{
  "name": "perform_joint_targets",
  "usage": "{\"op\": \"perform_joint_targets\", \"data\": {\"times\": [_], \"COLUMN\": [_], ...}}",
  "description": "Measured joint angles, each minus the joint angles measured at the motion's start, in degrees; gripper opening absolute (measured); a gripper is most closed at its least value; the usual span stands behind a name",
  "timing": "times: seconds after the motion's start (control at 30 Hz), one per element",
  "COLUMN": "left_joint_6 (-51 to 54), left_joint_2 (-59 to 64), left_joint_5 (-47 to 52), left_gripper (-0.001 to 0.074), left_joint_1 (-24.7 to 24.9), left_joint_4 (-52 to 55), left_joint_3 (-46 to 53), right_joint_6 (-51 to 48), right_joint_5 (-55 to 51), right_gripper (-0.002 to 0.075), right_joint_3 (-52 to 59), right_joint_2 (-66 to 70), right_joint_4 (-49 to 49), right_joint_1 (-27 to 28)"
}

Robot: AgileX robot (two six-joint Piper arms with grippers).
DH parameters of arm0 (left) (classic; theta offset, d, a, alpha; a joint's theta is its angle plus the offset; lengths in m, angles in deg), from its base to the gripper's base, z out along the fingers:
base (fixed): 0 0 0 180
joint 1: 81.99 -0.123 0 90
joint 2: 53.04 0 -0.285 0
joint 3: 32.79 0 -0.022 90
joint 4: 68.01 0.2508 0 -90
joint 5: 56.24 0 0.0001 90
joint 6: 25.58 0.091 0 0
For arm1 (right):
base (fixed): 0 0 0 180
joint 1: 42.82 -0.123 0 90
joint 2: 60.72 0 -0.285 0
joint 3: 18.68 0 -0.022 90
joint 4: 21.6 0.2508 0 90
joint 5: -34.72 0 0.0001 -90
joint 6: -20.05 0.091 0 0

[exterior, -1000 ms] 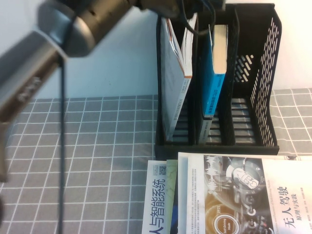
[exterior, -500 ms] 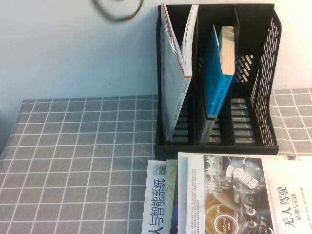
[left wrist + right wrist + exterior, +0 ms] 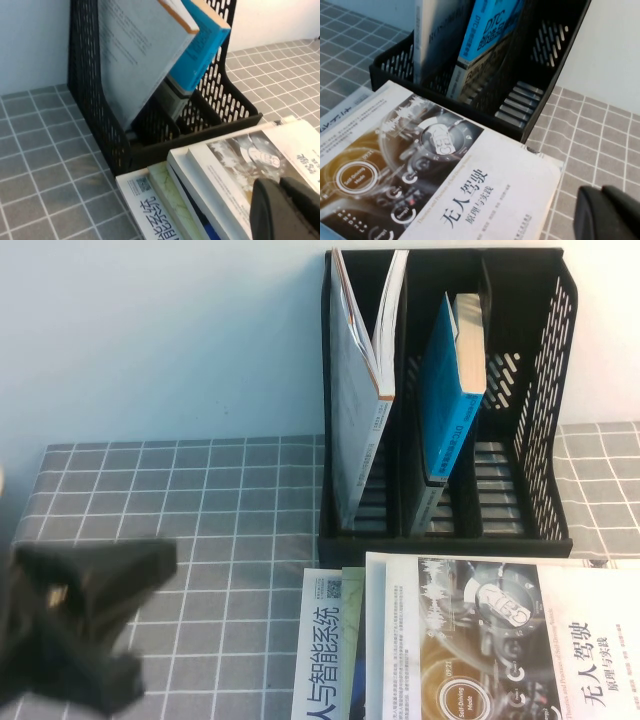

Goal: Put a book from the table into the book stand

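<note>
At lower left of the high view, left claw (image 3: 85, 625) well above the counter (image 3: 230, 500), dark and blurred, holding nothing; fingers (image 3: 282, 210) in its wrist view pressed together, narrow. Right of that, black book stand (image 3: 545, 420) upright at the counter's rear. In its left compartment, thin white book with orange edge (image 3: 360, 390), leaning. In the middle compartment, the blue book (image 3: 445, 390) (front cover facing the empty right compartment), tilted, lower end on the ribbed base. In front of the stand, touching its base, a flat stack of books, cream-covered book with dark photo (image 3: 500, 640) on top. Right claw (image 3: 607, 212) seen only in its own wrist view, beside the stack's corner above the counter, fingers together, empty.
</note>
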Motion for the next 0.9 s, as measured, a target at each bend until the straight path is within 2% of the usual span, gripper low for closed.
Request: {"op": "perform_joint_targets", "data": {"times": [0.2, 0.4, 0.9], "left_joint_6": [4.2, 12.2, 13.2], "left_joint_2": [-11.3, -16.0, -16.3], "left_joint_5": [-4.7, -5.3, -5.3], "left_gripper": [-0.0001, -0.0002, -0.0002], "left_joint_1": [0.0, 0.0, 0.0], "left_joint_4": [-4.4, -4.9, -4.9], "left_joint_3": [10.7, 11.0, 11.1], "right_joint_6": [0.0, 0.1, 0.1], "right_joint_5": [-3.0, -5.8, -6.7], "right_gripper": [0.0011, 0.0011, 0.0011], "right_joint_3": [0.0, 0.0, 0.0], "right_joint_2": [-1.0, -1.0, -1.0], "right_joint_4": [-0.1, 0.0, 0.1], "right_joint_1": [0.0, 0.0, 0.0]}}
